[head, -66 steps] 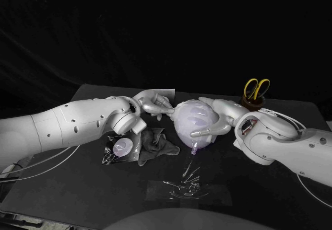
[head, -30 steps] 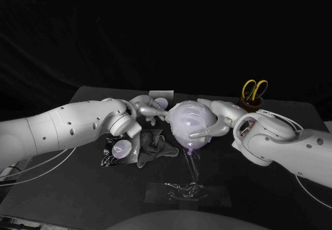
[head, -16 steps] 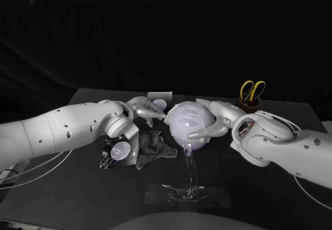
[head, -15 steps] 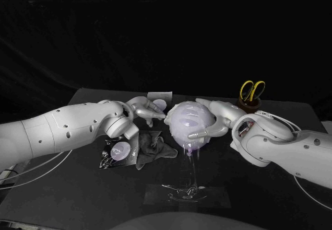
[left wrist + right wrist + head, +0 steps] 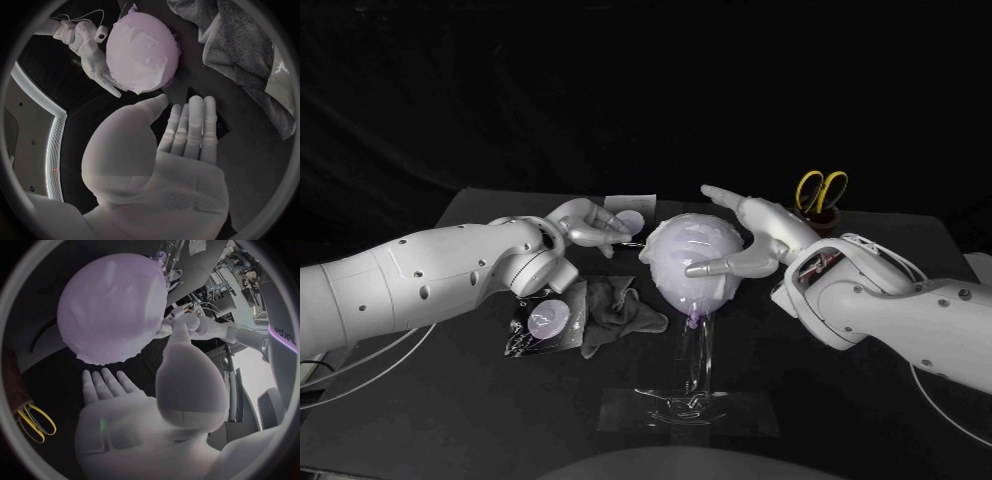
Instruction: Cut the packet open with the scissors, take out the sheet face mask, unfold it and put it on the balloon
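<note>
While the black table is carrying everything, one balloon is standing at its middle on a clear stand, wearing the one sheet face mask. Two hands are flanking it, fingers extended and grasping nothing: the left hand just beside it, the right hand curving around its other side. One grey cloth and a packet are lying under the left arm. One pair of scissors is standing in a holder behind the right hand.

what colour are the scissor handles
Yellow; the scissors show best in the head view.
</note>
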Motion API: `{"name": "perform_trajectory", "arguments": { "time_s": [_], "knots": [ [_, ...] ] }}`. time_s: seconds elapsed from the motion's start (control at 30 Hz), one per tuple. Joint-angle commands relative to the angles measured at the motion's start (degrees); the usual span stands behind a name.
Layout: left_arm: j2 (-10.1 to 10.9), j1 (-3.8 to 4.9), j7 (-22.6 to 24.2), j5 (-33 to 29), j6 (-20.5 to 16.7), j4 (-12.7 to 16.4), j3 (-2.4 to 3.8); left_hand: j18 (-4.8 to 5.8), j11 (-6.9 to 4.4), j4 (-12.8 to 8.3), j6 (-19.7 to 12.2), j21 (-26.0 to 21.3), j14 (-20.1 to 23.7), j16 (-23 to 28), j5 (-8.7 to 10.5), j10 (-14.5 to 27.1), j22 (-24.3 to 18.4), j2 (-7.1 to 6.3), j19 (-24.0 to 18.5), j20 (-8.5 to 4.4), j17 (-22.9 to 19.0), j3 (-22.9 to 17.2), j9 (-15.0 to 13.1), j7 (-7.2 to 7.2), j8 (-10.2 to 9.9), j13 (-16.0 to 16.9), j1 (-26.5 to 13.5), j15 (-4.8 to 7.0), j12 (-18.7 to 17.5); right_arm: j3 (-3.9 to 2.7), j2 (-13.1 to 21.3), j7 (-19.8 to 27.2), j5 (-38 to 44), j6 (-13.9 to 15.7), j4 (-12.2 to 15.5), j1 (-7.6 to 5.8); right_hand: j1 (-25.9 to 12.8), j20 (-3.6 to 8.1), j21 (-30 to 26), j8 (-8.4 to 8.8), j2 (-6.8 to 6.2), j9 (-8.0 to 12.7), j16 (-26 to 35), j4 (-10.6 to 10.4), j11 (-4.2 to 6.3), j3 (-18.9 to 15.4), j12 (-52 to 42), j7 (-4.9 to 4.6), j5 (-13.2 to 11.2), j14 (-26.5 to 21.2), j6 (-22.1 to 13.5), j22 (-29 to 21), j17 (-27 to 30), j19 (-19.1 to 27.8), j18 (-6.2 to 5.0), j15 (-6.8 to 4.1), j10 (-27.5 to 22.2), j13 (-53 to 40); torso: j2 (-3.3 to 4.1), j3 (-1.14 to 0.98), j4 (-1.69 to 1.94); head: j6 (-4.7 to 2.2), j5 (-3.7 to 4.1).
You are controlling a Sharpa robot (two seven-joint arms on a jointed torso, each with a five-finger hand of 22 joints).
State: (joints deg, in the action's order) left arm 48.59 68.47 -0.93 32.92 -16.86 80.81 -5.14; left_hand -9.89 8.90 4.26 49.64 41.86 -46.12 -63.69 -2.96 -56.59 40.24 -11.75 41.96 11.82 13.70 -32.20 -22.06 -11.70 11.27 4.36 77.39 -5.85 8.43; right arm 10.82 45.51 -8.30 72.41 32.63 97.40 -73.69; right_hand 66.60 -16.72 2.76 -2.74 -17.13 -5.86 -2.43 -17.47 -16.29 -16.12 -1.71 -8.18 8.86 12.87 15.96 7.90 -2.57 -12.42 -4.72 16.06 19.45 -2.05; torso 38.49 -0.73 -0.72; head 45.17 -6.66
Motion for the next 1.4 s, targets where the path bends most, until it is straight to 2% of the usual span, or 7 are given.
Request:
{"name": "perform_trajectory", "arguments": {
  "time_s": [0.03,0.23,0.33,0.43,0.57,1.03,1.4],
  "knots": [
    [0.79,-0.39,8.38,-3.83,-3.36,1.2,0.06,1.07,0.37,0.25,0.35,-6.01,3.12,6.55,-0.16,-0.5,-3.63,0.11,-4.01,1.52,-2.87,-0.65,0.34,-0.26,-0.06,-0.43,0.22,-0.66,0.43,-0.01,0.55,8.75,-4.72,3.57,0.55,0.14,0.34,-0.1,-0.09,-0.13,-0.14,-0.05,0.41,0.01,0.14,-0.28,-0.29,-9.15,-0.26,-0.6,-0.14,-0.09,0.06,0.56,0.46,-0.02,-0.27,-0.01,-0.07,-0.03,-0.02,-0.13,0.19],
    [2.27,-1.66,15.05,-5.63,-5.32,3.17,0.05,2.42,1.11,0.35,0.37,-19.49,6.18,20.6,0.04,-0.53,-12.93,-0.09,-9.4,4.76,-8.2,-1.74,0.95,-0.37,0.43,-0.72,0.74,-2.45,0.0,-0.01,1.77,12.45,-7.19,4.96,1.22,0.33,0.99,-0.08,-0.12,-0.53,0.26,-0.56,0.35,0.08,0.2,0.24,-0.55,-9.14,-0.67,-0.18,1.32,-0.06,-0.03,0.5,0.48,-0.03,1.04,-0.18,-0.1,-0.04,0.03,-0.59,0.55],
    [3.05,-2.96,20.07,-6.19,-7.43,4.47,0.05,3.06,1.53,0.16,-0.3,-22.96,7.39,25.7,0.1,0.33,-15.71,0.08,-9.52,4.85,-9.72,-1.98,1.39,-0.6,0.28,-0.76,1.45,-3.31,-0.94,-0.01,2.65,15.49,-9.34,6.18,1.43,0.45,4.3,-0.08,0.0,-1.99,3.38,-1.94,-0.24,0.14,0.44,3.17,-1.17,-9.1,-1.81,2.22,5.68,0.14,-0.53,0.02,0.19,-0.33,4.61,-0.52,-0.13,0.03,0.03,-0.84,0.76],
    [3.7,-4.62,25.45,-6.54,-10.03,5.79,0.05,3.87,2.22,0.16,-1.15,-25.76,9.7,30.75,0.13,1.93,-17.98,0.24,-9.61,4.86,-10.15,-1.65,1.94,-0.51,-0.01,-0.77,1.99,-4.39,-2.41,-0.01,3.55,18.34,-11.02,7.07,1.58,0.54,8.57,-0.06,0.35,-3.89,11.45,-3.6,-1.7,0.16,0.85,9.14,-2.16,-8.97,-4.52,7.45,11.5,0.65,-1.54,-0.94,-0.34,-0.93,10.16,-0.99,-0.12,-0.01,0.08,-1.02,0.98],
    [4.23,-6.94,32.02,-6.75,-13.88,7.59,0.06,4.8,2.68,0.78,-2.7,-28.47,12.56,36.09,0.1,4.18,-20.21,0.22,-9.89,4.86,-10.11,-0.09,2.73,-0.66,-0.96,-0.71,1.97,-5.35,-4.44,-0.01,4.86,21.17,-11.84,7.51,1.68,0.88,13.26,-0.08,1.14,-5.54,14.42,-4.85,-3.44,1.03,1.45,11.48,-3.12,-8.76,-5.53,13.87,17.1,1.55,-2.6,-2.87,-1.23,-1.78,17.67,-1.31,-0.25,0.06,0.18,-1.24,1.42],
    [4.25,-15.03,42.61,-3.79,-24.09,12.48,0.16,6.24,1.6,9.78,-13.74,-39.07,28.37,54.01,0.12,24.67,-31.99,3.37,-25.25,4.85,-11.2,17.87,7.84,-0.71,-5.32,-1.57,9.76,-4.32,-5.72,0.01,6.38,20.12,-6.71,6.53,0.28,4.04,18.04,-0.15,0.93,-5.88,14.59,-4.83,-2.54,1.12,1.64,10.86,-1.34,-8.68,-5.9,14.84,20.63,0.67,-2.07,-1.87,-1.62,-2.04,20.11,-1.02,-0.17,-0.08,0.09,-2.09,1.87],
    [3.28,-16.61,41.86,-1.14,-26.12,12.26,0.3,4.94,2.22,12.02,-12.92,-39.96,30.94,56.65,0.13,29.01,-34.43,4.46,-30.19,4.36,-11.3,18.99,8.13,-1.15,-5.08,-1.71,14.76,-4.76,-5.8,0.01,5.71,17.74,-4.8,6.24,-0.75,4.63,17.73,-0.14,0.84,-4.59,13.23,-3.77,-0.91,0.78,1.22,10.75,-1.01,-8.86,-5.93,10.53,17.69,0.4,-1.13,-1.52,-1.11,-1.47,15.08,-0.76,-0.05,0.03,0.02,-2.31,2.4]
  ]
}}
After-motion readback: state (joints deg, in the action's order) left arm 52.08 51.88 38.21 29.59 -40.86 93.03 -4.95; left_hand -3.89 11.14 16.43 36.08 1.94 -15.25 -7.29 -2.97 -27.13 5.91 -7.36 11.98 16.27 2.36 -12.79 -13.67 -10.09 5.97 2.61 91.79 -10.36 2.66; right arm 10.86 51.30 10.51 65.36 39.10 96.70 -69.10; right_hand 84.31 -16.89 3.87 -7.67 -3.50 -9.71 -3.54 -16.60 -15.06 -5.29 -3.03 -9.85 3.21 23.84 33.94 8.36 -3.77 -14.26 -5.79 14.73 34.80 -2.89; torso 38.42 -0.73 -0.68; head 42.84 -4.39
